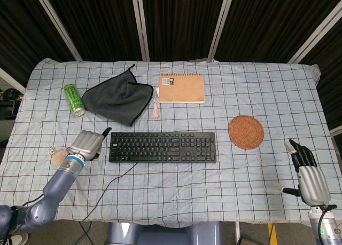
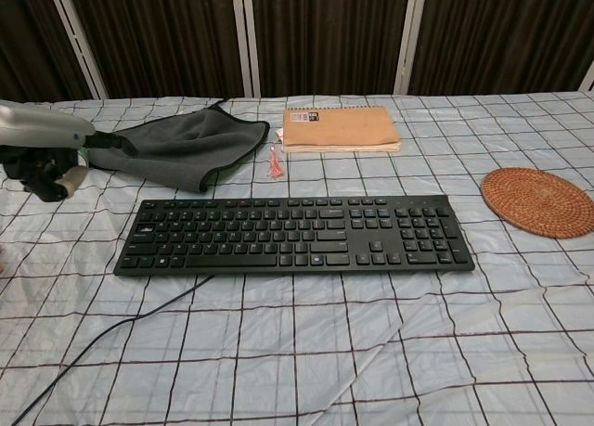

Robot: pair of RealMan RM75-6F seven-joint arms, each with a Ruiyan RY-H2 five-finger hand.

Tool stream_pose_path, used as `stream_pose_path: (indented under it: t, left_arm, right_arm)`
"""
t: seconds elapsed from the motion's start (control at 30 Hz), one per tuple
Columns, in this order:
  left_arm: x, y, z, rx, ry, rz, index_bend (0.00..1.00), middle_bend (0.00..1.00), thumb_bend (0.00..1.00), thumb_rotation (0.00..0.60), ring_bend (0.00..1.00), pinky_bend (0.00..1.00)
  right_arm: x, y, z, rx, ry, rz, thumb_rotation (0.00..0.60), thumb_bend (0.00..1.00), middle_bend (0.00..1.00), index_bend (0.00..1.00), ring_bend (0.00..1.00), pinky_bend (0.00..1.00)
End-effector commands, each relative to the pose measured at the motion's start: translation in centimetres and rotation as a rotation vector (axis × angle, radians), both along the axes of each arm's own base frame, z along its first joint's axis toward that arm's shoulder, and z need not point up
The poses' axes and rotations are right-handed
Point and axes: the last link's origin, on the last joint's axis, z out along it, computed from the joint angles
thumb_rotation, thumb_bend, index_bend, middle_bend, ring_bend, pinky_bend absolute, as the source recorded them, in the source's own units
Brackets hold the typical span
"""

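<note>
Left hand (image 1: 88,144) hovers just beside the black keyboard (image 1: 163,147), its left end; fingers curled, one extended, holding nothing. Right hand (image 1: 310,175) rests at the table edge, fingers straight, empty.

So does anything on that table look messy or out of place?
The green can lies on its side near the left edge instead of standing. The grey cloth beside it is crumpled, not folded. The keyboard, notebook and coaster lie neatly.

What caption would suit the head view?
Left hand hovers beside the keyboard; right hand waits at the table's edge.
</note>
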Motion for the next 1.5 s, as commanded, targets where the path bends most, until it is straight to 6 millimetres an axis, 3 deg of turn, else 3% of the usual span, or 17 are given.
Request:
stream_pose_path:
  t: [0.03, 0.43, 1.5]
  left_arm:
    - [1.1, 0.7, -1.5, -0.027, 0.03, -0.002, 0.0, 0.83, 0.79, 0.6, 0.67, 0.47]
    - [2.2, 1.4, -4.3, -0.07, 0.067, 0.031, 0.0, 0.83, 0.79, 0.6, 0.67, 0.46]
    - [3.1, 2.5, -7.2, -0.094, 0.104, 0.064, 0.0, 0.83, 0.79, 0.6, 0.67, 0.46]
  right_arm:
    - [0.0, 0.0, 0.0, -0.001, -0.004, -0.002, 0.6, 0.07, 0.0, 0.0, 0.0, 0.0]
    - [0.0, -0.1, 0.1, 0.0, -0.021, -0.007, 0.6, 0.07, 0.0, 0.0, 0.0, 0.0]
    - [-0.1, -0.1, 0.2, 0.001, -0.04, -0.016, 0.6, 0.07, 0.0, 0.0, 0.0, 0.0]
